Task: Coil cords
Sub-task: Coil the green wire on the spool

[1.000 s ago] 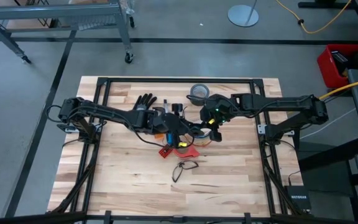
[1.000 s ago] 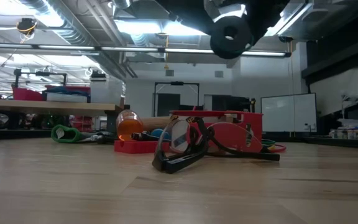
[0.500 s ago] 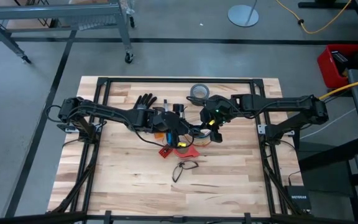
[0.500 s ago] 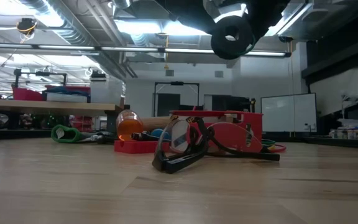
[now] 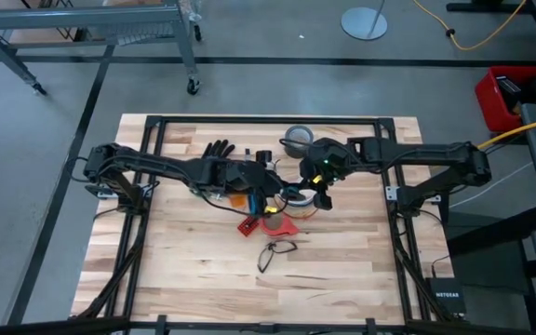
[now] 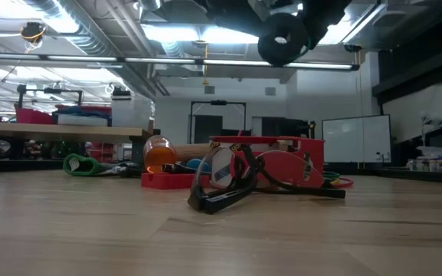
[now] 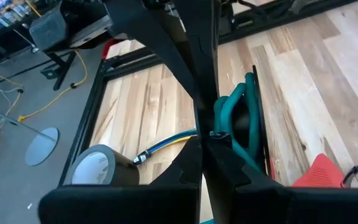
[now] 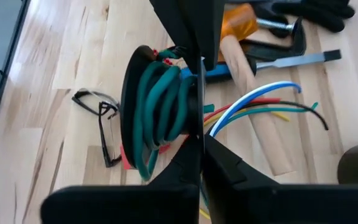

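The right tool point(image 8: 201, 134) is pressed together on the cords point(image 8: 160, 106), a teal coil held above the surface point(image 8: 67, 56) at mid-table. The left tool point(image 7: 202, 140) pinches the same cords. Best to keep the left grip firm, let go with the right and take the coil away with the left.

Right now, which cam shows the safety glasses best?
Low view: the safety glasses sit close and unobstructed on the table. High view shows them small, in front of the grippers. Right wrist view catches them partly behind the green cord coil. Left wrist: only a sliver.
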